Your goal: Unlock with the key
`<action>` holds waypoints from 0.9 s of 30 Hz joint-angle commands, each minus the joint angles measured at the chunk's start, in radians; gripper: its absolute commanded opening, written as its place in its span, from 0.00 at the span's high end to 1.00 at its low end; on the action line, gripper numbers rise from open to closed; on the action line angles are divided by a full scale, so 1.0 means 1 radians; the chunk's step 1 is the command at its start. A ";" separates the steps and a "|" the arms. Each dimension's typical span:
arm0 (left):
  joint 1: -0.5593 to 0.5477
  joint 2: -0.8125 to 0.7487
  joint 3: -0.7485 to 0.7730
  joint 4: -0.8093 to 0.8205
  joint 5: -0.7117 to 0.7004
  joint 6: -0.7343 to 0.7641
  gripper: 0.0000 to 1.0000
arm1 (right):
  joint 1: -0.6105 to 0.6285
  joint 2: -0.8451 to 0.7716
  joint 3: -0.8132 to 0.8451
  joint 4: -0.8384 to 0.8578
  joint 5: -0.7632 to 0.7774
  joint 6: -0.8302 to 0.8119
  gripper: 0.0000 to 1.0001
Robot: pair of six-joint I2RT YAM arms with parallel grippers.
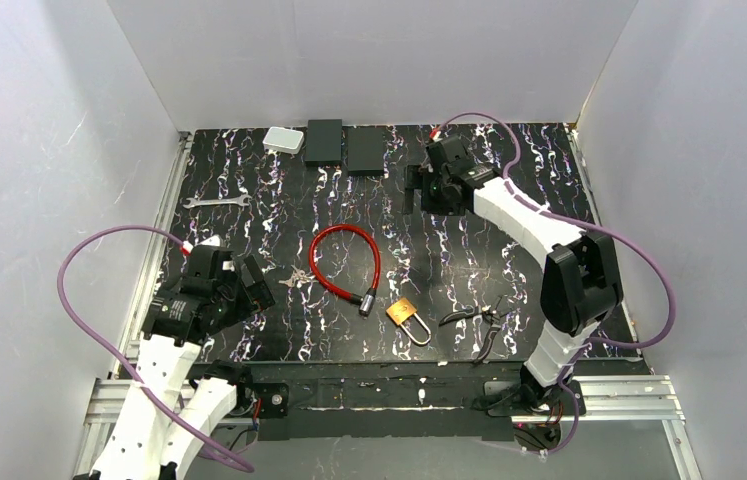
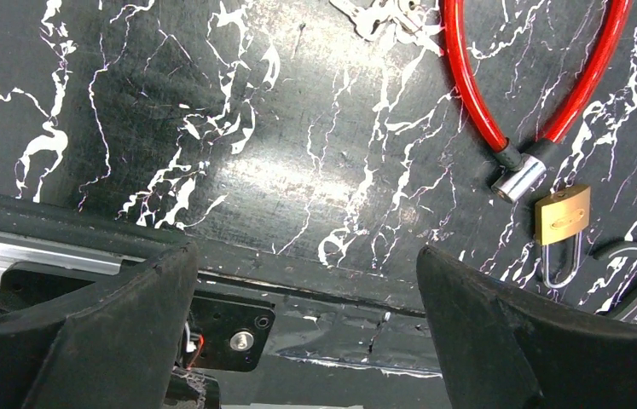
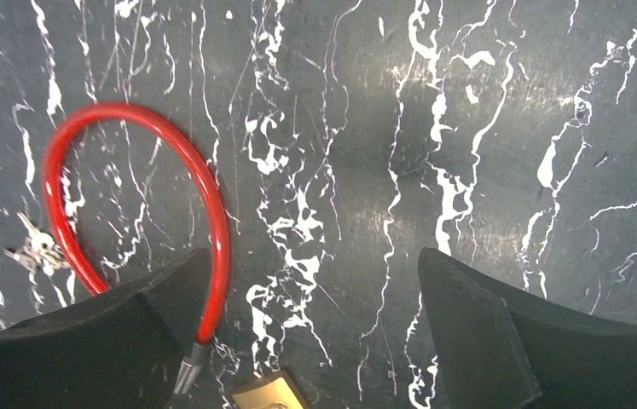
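Note:
A brass padlock point(image 1: 404, 313) with a silver shackle lies on the black marbled table, near the front centre; it also shows in the left wrist view point(image 2: 563, 216) and at the bottom edge of the right wrist view point(image 3: 269, 394). A bunch of silver keys point(image 1: 295, 278) lies left of the red cable lock point(image 1: 345, 262); the keys show in both wrist views point(image 2: 383, 14) point(image 3: 37, 248). My left gripper point(image 1: 251, 283) is open and empty, left of the keys. My right gripper point(image 1: 415, 189) is open and empty at the back, well above the table.
Black-handled pliers point(image 1: 484, 322) lie right of the padlock. A silver wrench point(image 1: 217, 202) lies at the left. Two black boxes point(image 1: 325, 141) point(image 1: 366, 152) and a white box point(image 1: 283, 140) stand at the back edge. White walls enclose the table.

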 commanded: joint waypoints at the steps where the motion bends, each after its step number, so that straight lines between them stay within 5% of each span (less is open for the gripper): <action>1: -0.003 -0.011 0.007 0.001 0.012 0.014 0.01 | 0.073 -0.047 0.002 -0.044 0.063 -0.075 0.00; 27: -0.062 -0.039 -0.014 0.023 -0.028 -0.005 0.01 | 0.493 0.237 0.303 -0.139 0.041 -0.338 0.05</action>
